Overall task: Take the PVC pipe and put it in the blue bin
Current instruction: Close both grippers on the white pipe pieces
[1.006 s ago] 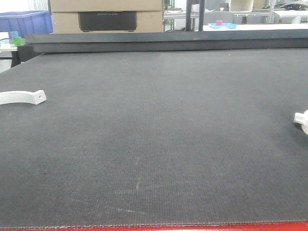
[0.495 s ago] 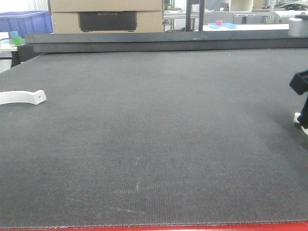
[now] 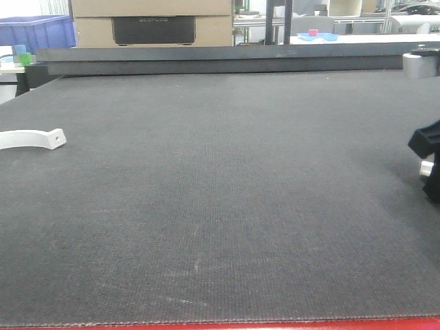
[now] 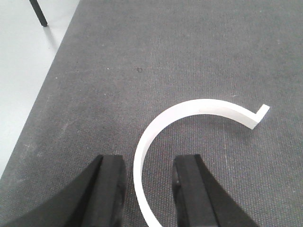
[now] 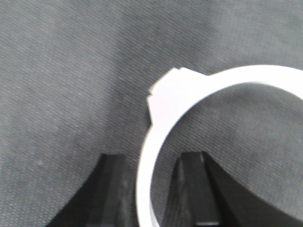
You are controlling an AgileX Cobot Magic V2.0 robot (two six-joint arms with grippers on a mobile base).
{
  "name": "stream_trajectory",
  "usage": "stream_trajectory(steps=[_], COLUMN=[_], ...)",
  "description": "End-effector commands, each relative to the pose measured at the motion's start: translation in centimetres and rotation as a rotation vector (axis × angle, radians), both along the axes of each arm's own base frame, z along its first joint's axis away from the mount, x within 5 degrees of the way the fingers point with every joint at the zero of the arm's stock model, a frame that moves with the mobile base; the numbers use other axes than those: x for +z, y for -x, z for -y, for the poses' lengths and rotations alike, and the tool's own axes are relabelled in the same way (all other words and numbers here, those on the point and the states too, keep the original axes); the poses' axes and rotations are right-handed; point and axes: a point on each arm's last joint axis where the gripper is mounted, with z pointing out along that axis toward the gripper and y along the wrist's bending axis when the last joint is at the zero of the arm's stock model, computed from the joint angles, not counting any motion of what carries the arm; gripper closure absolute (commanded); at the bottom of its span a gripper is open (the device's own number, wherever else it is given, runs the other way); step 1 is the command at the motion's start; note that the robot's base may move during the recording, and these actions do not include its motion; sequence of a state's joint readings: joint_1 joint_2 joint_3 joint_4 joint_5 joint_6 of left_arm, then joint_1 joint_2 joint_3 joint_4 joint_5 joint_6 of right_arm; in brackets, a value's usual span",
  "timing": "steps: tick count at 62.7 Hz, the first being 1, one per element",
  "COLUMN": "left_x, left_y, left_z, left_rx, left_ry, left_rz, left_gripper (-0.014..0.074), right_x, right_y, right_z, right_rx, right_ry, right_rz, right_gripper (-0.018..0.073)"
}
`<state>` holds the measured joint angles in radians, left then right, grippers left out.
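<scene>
Presently, both sets of jaws are parted: left gripper (image 4: 147,165) straddles a curved PVC pipe piece (image 4: 199,108) near the tabletop's (image 3: 220,192) left edge; right gripper (image 5: 151,158) straddles a second PVC piece (image 5: 170,101) at its right edge.

Dark grey woven mat (image 3: 206,192) spreads wide; a cardboard box (image 3: 151,20) stands behind it, pale floor (image 4: 23,71) alongside

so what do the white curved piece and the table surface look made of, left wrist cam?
White curved piece: looks like rigid plastic, likely PVC; smooth, matte, uniform white, crisp edges. Table surface: dark grey mat, fine woven-looking texture; rubber or fabric, can't tell which.
</scene>
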<state>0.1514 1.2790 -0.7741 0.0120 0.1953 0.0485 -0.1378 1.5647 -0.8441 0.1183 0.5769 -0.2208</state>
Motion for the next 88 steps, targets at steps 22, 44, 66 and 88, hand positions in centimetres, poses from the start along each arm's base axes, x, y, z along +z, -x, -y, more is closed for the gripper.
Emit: stream_trajectory(steps=[22, 44, 66, 88], left_x=[0.5, 0.4, -1.2, -4.6], left_y=[-0.2, -0.1, -0.2, -2.4], left_z=[-0.2, -0.5, -2.4, -2.8], left_rx=[0.008, 0.020, 0.097, 0.108], left_ry=[-0.001, 0.001, 0.030, 0.086], left_rz=[0.037, 0.024, -0.063, -0.203], left_gripper=[0.0402, 0.0402, 0.0402, 0.0402], right_x=[-0.3, 1.9, 8.8, 12.8], right_y=[-0.4, 0.2, 3.7, 7.0], right_z=[0.1, -0.3, -1.8, -2.5], right_rx=[0.014, -0.018, -0.039, -0.024], right_ry=[0.017, -0.023, -0.102, -0.114], right_rz=[0.013, 0.081, 0.304, 0.456], right_gripper=[0.0727, 0.0727, 0.0727, 0.0727])
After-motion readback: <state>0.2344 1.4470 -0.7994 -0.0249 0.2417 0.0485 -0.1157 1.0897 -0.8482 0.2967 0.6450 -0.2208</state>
